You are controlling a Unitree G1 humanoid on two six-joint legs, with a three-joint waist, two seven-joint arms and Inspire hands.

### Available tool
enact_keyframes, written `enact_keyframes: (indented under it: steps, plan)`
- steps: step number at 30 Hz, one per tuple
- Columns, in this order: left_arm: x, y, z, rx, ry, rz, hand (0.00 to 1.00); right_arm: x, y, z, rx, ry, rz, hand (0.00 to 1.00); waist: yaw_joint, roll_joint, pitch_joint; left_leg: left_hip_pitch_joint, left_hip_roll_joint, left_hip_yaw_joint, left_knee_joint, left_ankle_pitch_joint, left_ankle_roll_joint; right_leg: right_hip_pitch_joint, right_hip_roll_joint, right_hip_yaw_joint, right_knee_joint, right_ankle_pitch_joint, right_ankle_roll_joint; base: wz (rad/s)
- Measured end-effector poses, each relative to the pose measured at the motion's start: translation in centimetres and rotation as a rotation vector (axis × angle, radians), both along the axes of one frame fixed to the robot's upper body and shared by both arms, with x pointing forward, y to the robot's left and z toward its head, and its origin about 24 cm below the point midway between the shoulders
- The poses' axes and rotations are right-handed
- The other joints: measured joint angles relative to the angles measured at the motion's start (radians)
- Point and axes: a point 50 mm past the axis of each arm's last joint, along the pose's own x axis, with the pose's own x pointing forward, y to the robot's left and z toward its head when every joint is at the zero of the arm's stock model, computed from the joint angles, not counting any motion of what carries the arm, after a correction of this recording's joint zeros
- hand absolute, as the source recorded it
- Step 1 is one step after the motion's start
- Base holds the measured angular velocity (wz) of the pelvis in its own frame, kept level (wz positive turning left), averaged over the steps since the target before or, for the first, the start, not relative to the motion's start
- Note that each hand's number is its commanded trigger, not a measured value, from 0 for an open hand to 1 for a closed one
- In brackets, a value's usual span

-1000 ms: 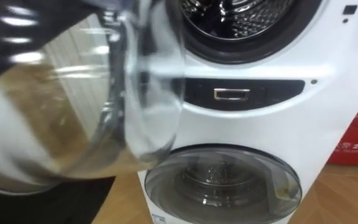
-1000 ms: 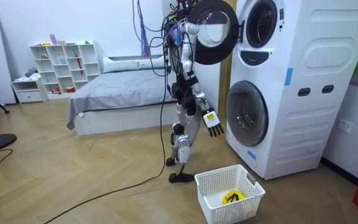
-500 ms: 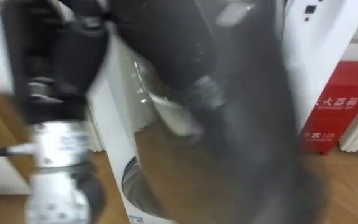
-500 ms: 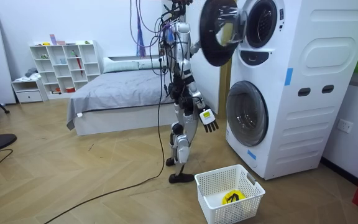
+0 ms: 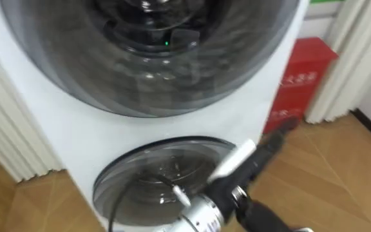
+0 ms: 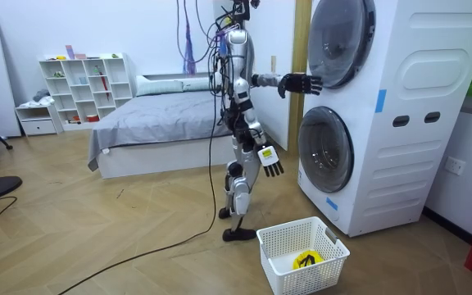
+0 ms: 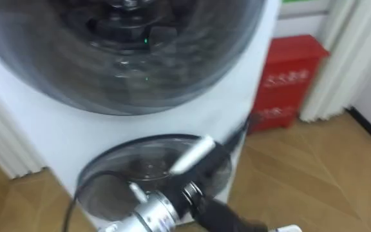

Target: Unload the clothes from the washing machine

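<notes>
The white stacked washing machine (image 6: 383, 123) stands right in front of me. Its upper round glass door (image 5: 153, 58) is shut against the front. What lies behind the dark glass is too blurred to tell. Below it, the lower glass door (image 5: 160, 174) is shut too. My left arm reaches out at chest height, and my left hand (image 6: 300, 83) has its fingers spread just in front of the upper door (image 6: 341, 41). In the left eye view the same left hand (image 5: 263, 145) crosses the lower door. My right hand (image 6: 270, 162) hangs open by my thigh.
A white laundry basket (image 6: 279, 242) with a yellow item inside sits on the wooden floor by my feet. A red cabinet (image 5: 298, 84) and white curtains (image 5: 346, 58) stand beyond the machine. A bed (image 6: 154, 123) and a white shelf (image 6: 84, 86) lie behind me.
The upper door has swung from wide open to shut. My left hand has come off it and now stretches out, open, in front of it. The eye view has shifted.
</notes>
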Motion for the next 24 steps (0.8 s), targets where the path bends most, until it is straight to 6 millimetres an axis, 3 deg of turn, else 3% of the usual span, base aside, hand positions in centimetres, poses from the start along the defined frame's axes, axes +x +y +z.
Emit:
enact_keyframes:
  steps: [2, 6, 11, 15, 17, 19, 20, 22, 23, 24]
  plan:
    - [0.0, 0.0, -0.5, 0.029, 0.010, -0.016, 0.00, 0.0, 0.0, 0.0, 0.004, -0.001, -0.008, 0.00, -0.016, -0.006, 0.0035, 0.002, 0.000, 0.002, -0.004, 0.000, 0.000, -0.001, 0.001, 0.005, 0.000, 0.000, 0.000, -0.08]
    - [-0.2, -0.1, -2.0, 0.072, 0.052, -0.034, 0.00, 0.0, 0.1, 0.0, 0.023, -0.005, -0.018, 0.00, -0.012, -0.011, 0.0063, 0.006, 0.004, 0.027, -0.016, 0.000, 0.000, -0.011, 0.005, 0.029, 0.001, 0.000, 0.000, -0.12]
    - [0.0, 1.1, -5.9, 0.217, 0.158, -0.014, 0.00, -0.4, 0.0, 0.0, 0.040, -0.001, -0.036, 0.00, -0.016, -0.008, 0.0046, 0.005, 0.009, 0.022, -0.022, -0.003, -0.005, -0.016, 0.010, 0.028, 0.001, 0.001, -0.001, -0.01]
    - [0.2, 2.6, -8.3, 0.320, 0.207, 0.030, 0.00, -0.6, -0.3, 0.0, 0.050, 0.003, -0.056, 0.00, -0.007, 0.003, -0.0028, 0.001, 0.010, 0.025, -0.020, -0.003, -0.007, -0.024, 0.013, 0.029, 0.005, 0.003, -0.005, -0.06]
    - [0.1, 4.2, -10.1, 0.393, 0.246, 0.085, 0.00, -0.9, -0.6, -0.1, 0.049, 0.006, -0.080, 0.00, 0.002, 0.003, -0.0032, 0.011, 0.009, 0.026, -0.020, -0.002, -0.008, -0.016, 0.013, 0.029, 0.005, 0.003, -0.005, -0.08]
    - [-0.9, 7.4, -13.7, 0.491, 0.355, 0.208, 0.00, -1.9, -1.0, -0.2, 0.046, 0.022, -0.127, 0.00, 0.040, -0.005, -0.0036, 0.026, 0.009, 0.027, -0.020, -0.002, -0.008, -0.003, 0.015, 0.029, 0.003, 0.003, -0.005, -0.08]
    - [-1.1, 8.6, -14.6, 0.514, 0.388, 0.259, 0.00, -2.2, -1.2, -0.2, 0.046, 0.025, -0.143, 0.00, 0.049, -0.007, -0.0048, 0.028, 0.009, 0.026, -0.020, -0.002, -0.008, 0.000, 0.016, 0.029, 0.002, 0.003, -0.006, -0.04]
    - [-4.0, 14.5, -17.8, 0.587, 0.554, 0.509, 0.00, -3.6, -1.7, -0.4, 0.042, 0.047, -0.194, 0.00, 0.103, -0.013, -0.0089, 0.038, 0.012, 0.026, -0.024, -0.005, -0.016, 0.006, 0.021, 0.029, 0.000, 0.000, -0.010, -0.08]
    - [-4.9, 16.1, -18.4, 0.614, 0.589, 0.576, 0.00, -3.8, -1.7, -0.5, 0.041, 0.054, -0.201, 0.00, 0.110, -0.019, -0.0094, 0.038, 0.013, 0.026, -0.025, -0.006, -0.017, 0.006, 0.022, 0.028, 0.000, -0.001, -0.012, -0.03]
    - [-7.1, 19.4, -19.4, 0.673, 0.654, 0.708, 0.00, -4.0, -2.0, -0.4, 0.036, 0.055, -0.213, 0.00, 0.132, -0.025, -0.0110, 0.039, 0.015, 0.023, -0.030, -0.007, -0.019, 0.006, 0.024, 0.025, 0.000, -0.001, -0.012, 0.04]
